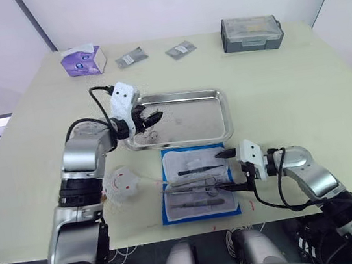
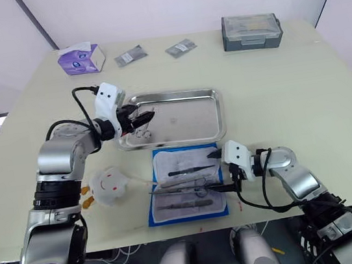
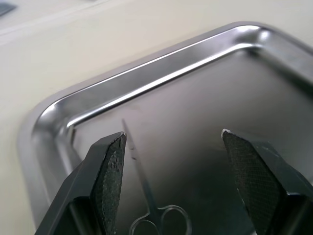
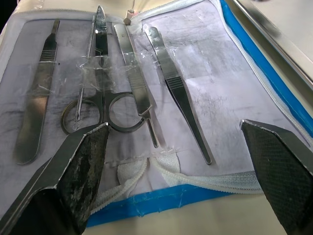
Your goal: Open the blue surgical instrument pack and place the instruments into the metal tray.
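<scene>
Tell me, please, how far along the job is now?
Done: the blue pack lies open, and one pair of scissors is in the metal tray. In hand: nothing; the left gripper and right gripper are open. Left: the other instruments in the pack.

Purple tissue box [image 1: 82, 60], two grey foil packets [image 1: 131, 57] [image 1: 180, 50], grey lidded box [image 1: 251, 33] along far table [image 1: 315, 93] edge.

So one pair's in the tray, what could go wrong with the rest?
The instruments left in the open blue surgical instrument pack sit under clear tape strips, so a pull may drag the whole pack. They overlap, so the open right gripper could lift two. The open left gripper hovers over the scissors in the metal tray and could nudge them.
</scene>
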